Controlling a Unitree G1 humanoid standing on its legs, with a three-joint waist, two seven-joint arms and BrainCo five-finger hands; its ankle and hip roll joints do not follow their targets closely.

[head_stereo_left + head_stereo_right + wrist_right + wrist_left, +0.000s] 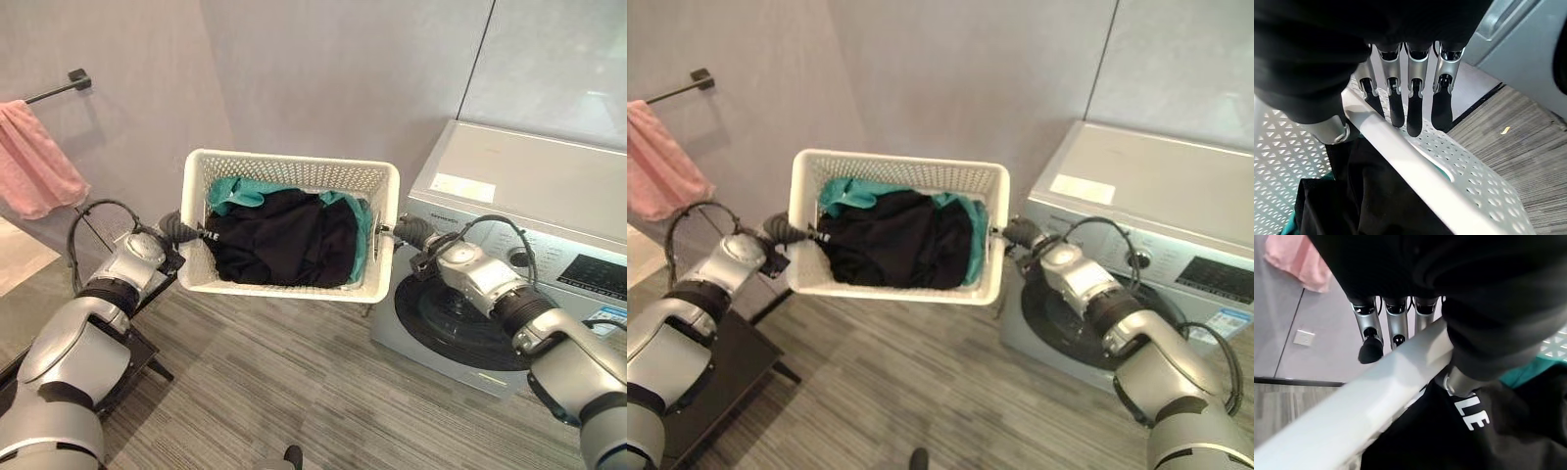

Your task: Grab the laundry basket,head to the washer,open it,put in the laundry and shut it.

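Grey striped flooring (294, 392) lies nearest. Above it, left hand (174, 230) at 9 o'clock and right hand (411, 233) at 3 o'clock pinch the white perforated plastic laundry basket (289, 171) rims; black and teal laundry (284, 235) inside. Silver front-loading washer (529, 186), door closed, sits at 3 o'clock.

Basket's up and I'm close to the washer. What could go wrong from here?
Both the left hand and the right hand pinch only the basket by its thin rim, so it could slip or tip. The clothes are heaped and might spill. The washer door looks shut, and neither hand is free to open it.
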